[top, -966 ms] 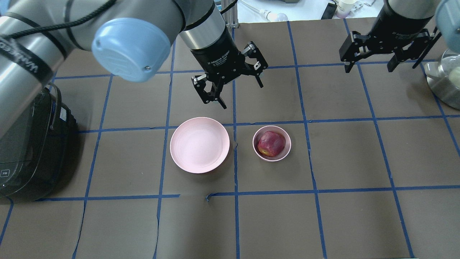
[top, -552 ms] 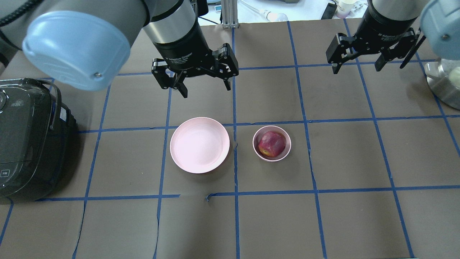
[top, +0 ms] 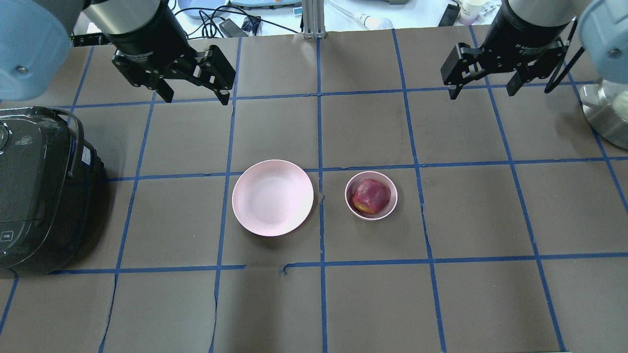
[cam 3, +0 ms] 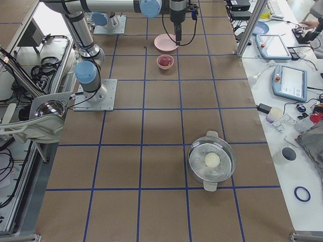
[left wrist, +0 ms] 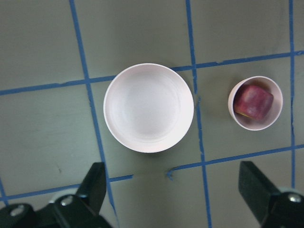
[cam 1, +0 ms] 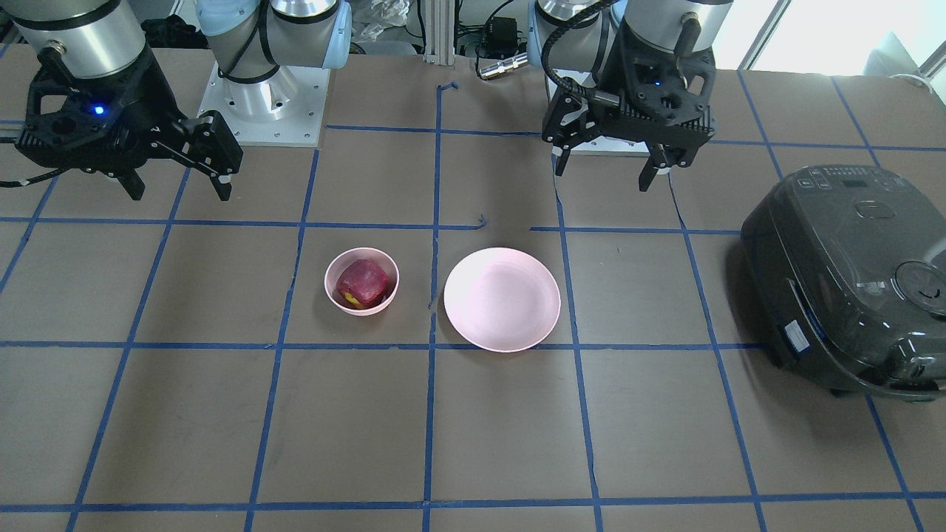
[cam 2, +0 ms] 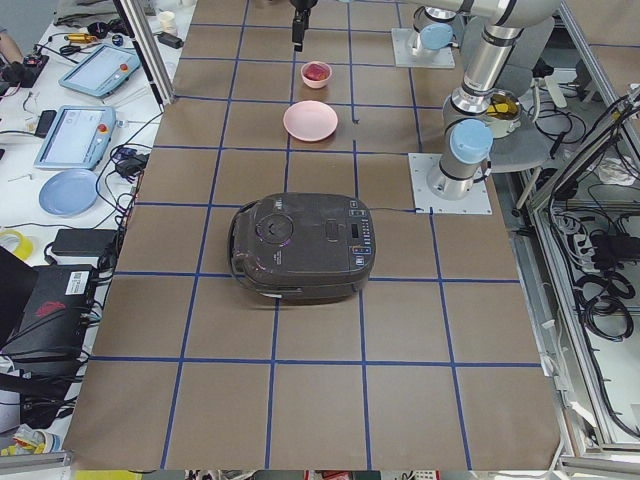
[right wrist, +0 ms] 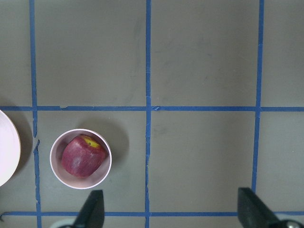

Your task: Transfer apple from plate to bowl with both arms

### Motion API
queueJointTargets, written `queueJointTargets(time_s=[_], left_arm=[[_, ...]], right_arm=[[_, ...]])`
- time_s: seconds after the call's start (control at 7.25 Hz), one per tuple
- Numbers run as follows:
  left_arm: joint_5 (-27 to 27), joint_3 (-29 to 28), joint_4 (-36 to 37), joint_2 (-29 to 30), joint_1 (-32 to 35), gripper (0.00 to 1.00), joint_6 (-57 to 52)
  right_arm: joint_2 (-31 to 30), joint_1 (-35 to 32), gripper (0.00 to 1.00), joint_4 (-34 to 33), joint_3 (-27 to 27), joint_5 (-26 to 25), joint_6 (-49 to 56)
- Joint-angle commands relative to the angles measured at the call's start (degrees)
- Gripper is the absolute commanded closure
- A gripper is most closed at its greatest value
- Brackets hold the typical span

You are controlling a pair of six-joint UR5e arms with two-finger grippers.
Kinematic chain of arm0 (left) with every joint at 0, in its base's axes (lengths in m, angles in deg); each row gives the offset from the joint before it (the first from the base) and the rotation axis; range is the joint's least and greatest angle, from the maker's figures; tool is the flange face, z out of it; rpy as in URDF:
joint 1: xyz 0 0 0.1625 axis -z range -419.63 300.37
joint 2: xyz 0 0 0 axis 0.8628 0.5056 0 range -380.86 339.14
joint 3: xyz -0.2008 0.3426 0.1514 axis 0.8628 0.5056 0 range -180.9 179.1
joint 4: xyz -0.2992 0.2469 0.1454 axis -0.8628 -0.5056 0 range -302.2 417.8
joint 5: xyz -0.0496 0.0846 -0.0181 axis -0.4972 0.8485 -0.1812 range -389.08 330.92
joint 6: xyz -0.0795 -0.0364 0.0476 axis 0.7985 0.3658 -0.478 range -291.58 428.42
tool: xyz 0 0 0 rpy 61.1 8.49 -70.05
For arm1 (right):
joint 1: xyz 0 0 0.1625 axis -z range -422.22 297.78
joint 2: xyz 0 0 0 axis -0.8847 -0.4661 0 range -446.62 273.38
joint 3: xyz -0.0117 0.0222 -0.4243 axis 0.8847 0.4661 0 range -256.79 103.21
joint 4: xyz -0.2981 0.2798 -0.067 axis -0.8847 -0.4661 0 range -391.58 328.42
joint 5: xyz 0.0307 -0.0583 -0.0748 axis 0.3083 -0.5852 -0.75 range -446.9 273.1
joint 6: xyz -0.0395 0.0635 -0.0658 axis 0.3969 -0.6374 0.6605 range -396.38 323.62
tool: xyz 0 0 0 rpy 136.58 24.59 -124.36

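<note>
Brown paper covers the tabletop [top: 373, 304], ruled into squares by blue tape. At the far left, seen over the robot's shoulders, sits a black cooker [top: 39, 191] with its lid down. Past it, toward the far edge, the left gripper [top: 196, 98] hangs above the paper, its jaws spread wide and holding nothing, well apart from the dishes. Its wrist camera looks straight down on both dishes, with the black fingers [left wrist: 92, 183] showing at the bottom corners of that view.

Near the middle lies the plate [top: 273, 197], bare and flat on the paper, just left of a tape line. Just beside it, across that line and not touching it, stands the bowl [top: 371, 174]. The apple [top: 371, 196] sits inside the bowl, dark red with a yellow patch on one side, and fills most of it.

Further right, again toward the far edge, the right gripper [top: 482, 92] hangs in the air, jaws likewise apart and empty, well clear of the bowl. At the right edge stands a steel pot [top: 601, 122]. The view from that end of the tabletop shows a pale ball [cam 3: 212, 160] lying in it.
</note>
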Motion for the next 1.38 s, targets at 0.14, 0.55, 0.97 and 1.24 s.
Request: queueJointTargets(time_s=[0.14, 0.55, 0.97, 1.24], left_arm=[[1.67, 0.07, 0.4, -0.19, -0.79, 0.0, -1.16], [1.58, 0.16, 0.31, -0.19, -0.79, 0.0, -0.63], [1.58, 0.16, 0.4, -0.19, -0.96, 0.0, -0.72], [1.58, 0.16, 0.31, -0.19, -0.96, 0.0, -0.72]], right_arm=[[0.13, 0.04, 0.0, -0.09, -0.6, 0.13, 0.09], [0.13, 0.13, 0.0, 1.23, -0.78, -0.22, 0.09], [-0.39, 0.13, 0.0, 2.02, -0.69, -0.22, 0.09], [-0.4, 0.13, 0.0, 2.02, -0.87, -0.13, 0.09]])
